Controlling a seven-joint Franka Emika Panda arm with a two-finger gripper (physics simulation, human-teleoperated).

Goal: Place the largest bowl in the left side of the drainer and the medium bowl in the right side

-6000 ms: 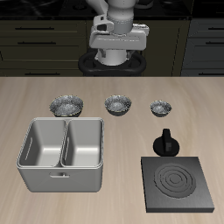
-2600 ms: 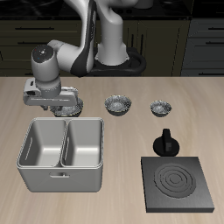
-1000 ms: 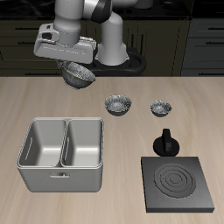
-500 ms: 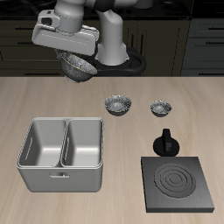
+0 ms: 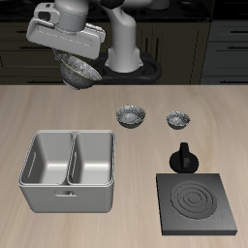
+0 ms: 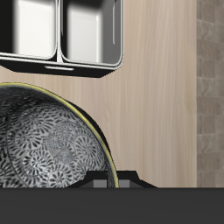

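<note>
Largest bowl [image 5: 77, 70] up in the air in the gripper [image 5: 70, 56], well above the table [image 5: 124, 208] and back beyond the drainer [image 5: 70, 170]; from the wrist, bowl [image 6: 44, 140] close under the camera with the drainer [image 6: 66, 35] on the table beyond it. Medium bowl [image 5: 130, 116] down on the table behind the drainer's far corner, smallest bowl [image 5: 176, 120] beside it in the same row. Knob [image 5: 183, 158] just behind the stove plate [image 5: 197, 203], both alongside the drainer toward the front edge.

A high front camera looks down across the table [image 5: 136, 145] toward the robot; a second, on the wrist, peers straight down from close above. Both take in the drainer [image 5: 68, 170] [image 6: 66, 35].
</note>
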